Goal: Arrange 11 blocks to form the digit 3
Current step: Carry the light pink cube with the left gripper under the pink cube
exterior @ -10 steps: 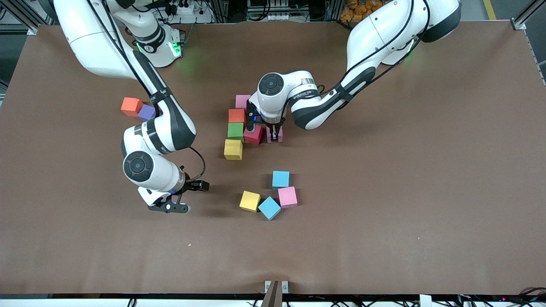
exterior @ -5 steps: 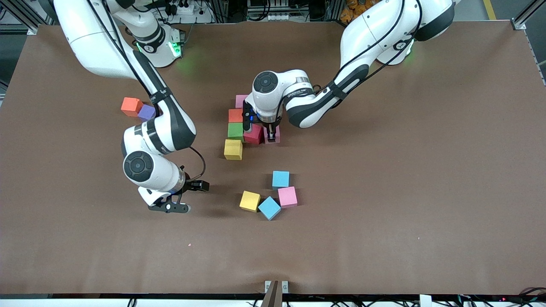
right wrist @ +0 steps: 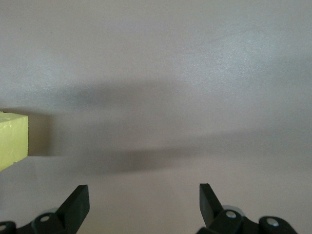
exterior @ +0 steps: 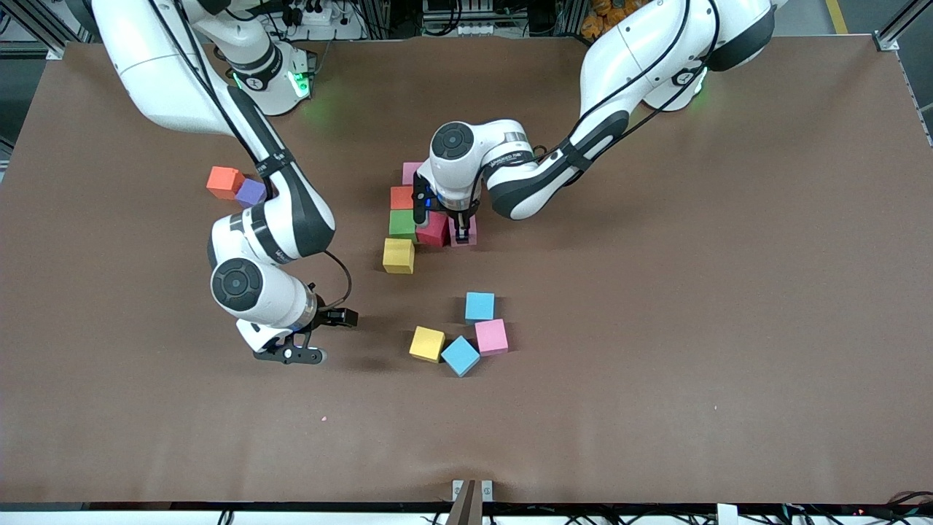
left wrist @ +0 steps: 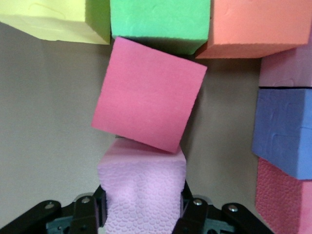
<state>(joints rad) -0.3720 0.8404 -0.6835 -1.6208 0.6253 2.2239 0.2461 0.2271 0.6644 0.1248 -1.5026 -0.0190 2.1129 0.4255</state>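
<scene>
Pink block, clamped in the left hand, touches the red block; next, release. Right hand waits, spread wide.

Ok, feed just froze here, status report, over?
Left gripper shut on pink block, pressed against tilted red block. Right gripper open, waiting over bare table. Nothing in the way.

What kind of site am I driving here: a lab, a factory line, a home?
Likely a robotics lab: a brown cloth-covered table framed by aluminium struts, small coloured foam cubes, and cabling by the arm bases.
</scene>
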